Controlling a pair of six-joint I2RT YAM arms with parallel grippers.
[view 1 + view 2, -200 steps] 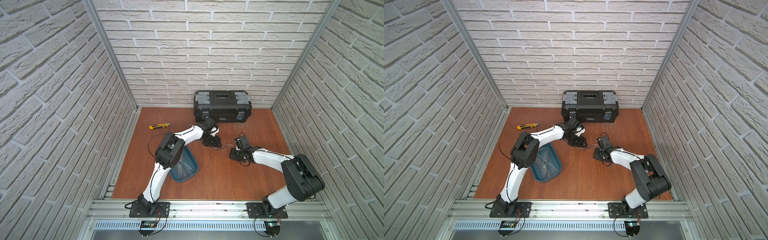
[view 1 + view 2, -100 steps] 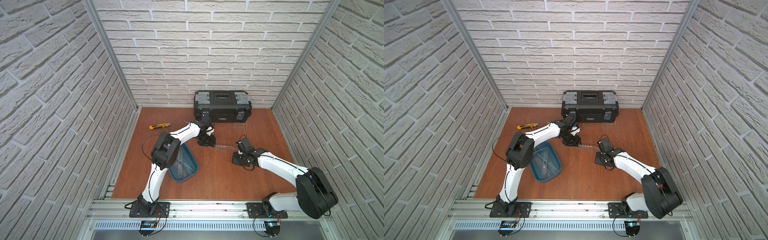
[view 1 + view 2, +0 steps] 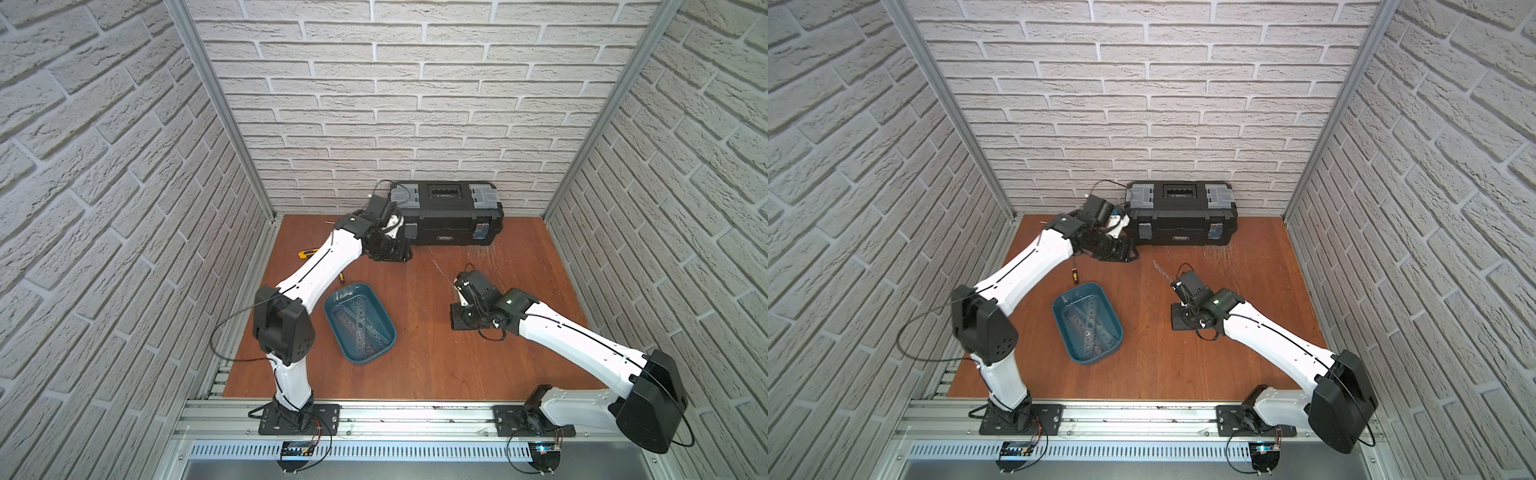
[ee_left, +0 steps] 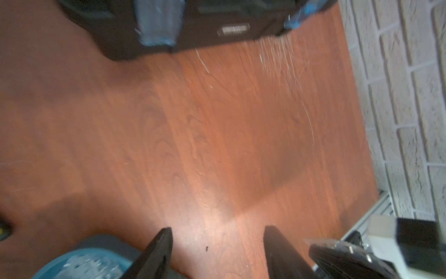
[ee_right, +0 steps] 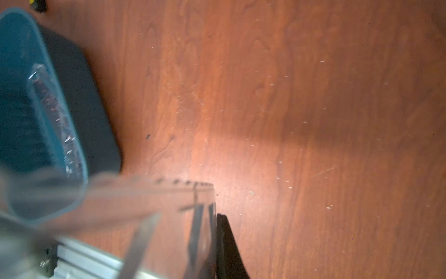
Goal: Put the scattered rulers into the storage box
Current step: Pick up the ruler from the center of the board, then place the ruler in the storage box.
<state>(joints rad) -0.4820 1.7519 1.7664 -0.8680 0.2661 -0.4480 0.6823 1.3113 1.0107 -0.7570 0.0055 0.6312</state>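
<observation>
Pinching one end of a clear ruler (image 5: 156, 205), the right gripper (image 5: 208, 217) has its fingers (image 5: 225, 244) closed flat on the strip. We see the rest of the ruler slant up and away from the pads, with its free end in the air. In both top views that gripper sits over the board to the right of the storage box (image 3: 365, 358), apart from it and about level with it in depth. Inside the box we count at least two more rulers (image 3: 359, 322), lying crossed on its floor within the walls.

A bit farther, a small screwdriver (image 3: 1074, 272) lies just beyond the box's far rim. Farther again, the left gripper (image 4: 217, 233) hangs high over bare board, fingers (image 4: 161, 244) apart and nothing between them. It is close in front of the black toolbox (image 3: 444, 212). A yellow utility knife (image 3: 308, 252) lies left of that arm, partly hidden by it.

Surface and room: an aluminium rail (image 3: 395, 415) at the front edge carries both arm bases. Beyond it is a red-brown wood-grain board (image 3: 436, 365), with pale scratches (image 3: 482, 251) just in front of the toolbox. The toolbox stands against the back wall (image 3: 415, 104), which has a white brick pattern, the same as both side walls.
</observation>
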